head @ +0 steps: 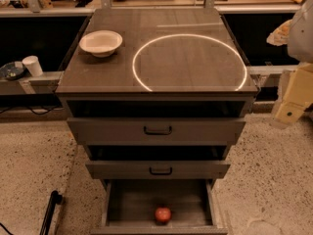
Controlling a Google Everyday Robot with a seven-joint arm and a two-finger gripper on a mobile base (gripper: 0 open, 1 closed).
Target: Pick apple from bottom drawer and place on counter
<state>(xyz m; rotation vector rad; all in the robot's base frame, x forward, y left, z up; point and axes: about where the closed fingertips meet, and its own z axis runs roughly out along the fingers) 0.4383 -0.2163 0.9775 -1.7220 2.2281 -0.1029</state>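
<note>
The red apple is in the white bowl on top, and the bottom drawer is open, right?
Not quite. The camera view shows the apple lying in the open bottom drawer, near its front, not in the white bowl on the counter. The gripper is off to the counter's right.

A small red apple (163,214) sits upright near the front centre of the bottom drawer (122,204), which stands pulled open at the foot of the grey cabinet, its dark floor exposed. Above it lies the counter (161,31), a flat grey-brown top marked with a thin white circle. The gripper (289,112) hangs off the counter's right side, well apart from the apple.
</note>
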